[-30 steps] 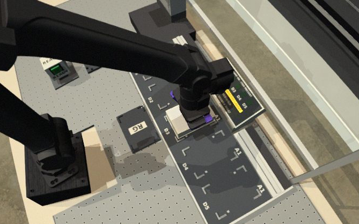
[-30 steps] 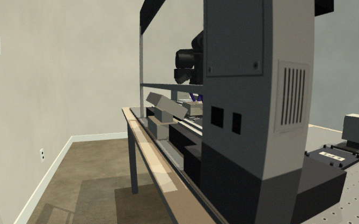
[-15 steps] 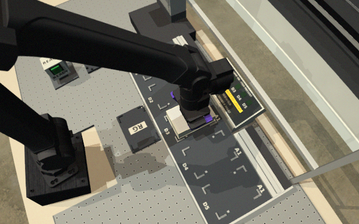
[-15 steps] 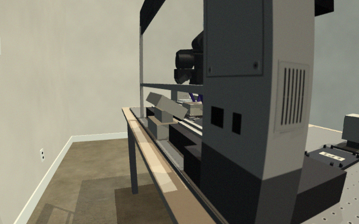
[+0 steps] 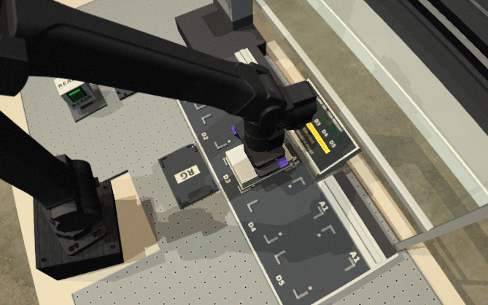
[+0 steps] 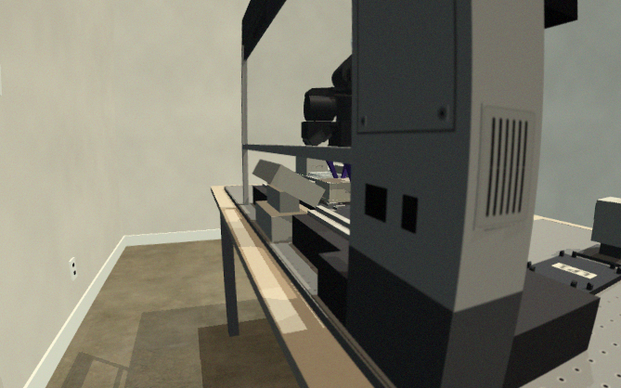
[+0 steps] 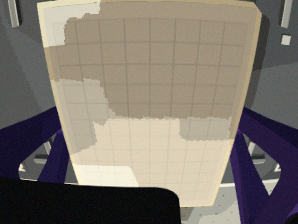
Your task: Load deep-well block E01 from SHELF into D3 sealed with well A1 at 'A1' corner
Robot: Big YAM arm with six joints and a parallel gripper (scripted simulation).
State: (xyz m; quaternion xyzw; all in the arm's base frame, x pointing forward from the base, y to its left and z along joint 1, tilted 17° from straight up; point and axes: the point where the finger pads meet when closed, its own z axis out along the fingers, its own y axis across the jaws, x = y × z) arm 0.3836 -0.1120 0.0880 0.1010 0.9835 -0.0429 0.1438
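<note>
A cream deep-well block [image 5: 242,167] with a smooth sealed top sits at deck position D3, low between the corner brackets; I cannot read an ID label on it. My gripper [image 5: 264,160] stands over it, its purple fingers on the block's two long sides, shut on it. In the wrist view the block [image 7: 148,106] fills the frame, with the purple fingers at its lower left and right. In the exterior view the block [image 6: 334,188] shows partly behind the grey housing, under the wrist. The engraved A1 corner of D3 [image 5: 295,159] is beside the gripper.
The regrip nest RG [image 5: 187,175] lies left of D3. D4 [image 5: 287,217] and D5 [image 5: 314,267] are empty. The READY key [image 5: 77,96] is at the back left. A tilted status panel [image 5: 327,132] stands right behind D3. The arm's base [image 5: 75,227] is at the left.
</note>
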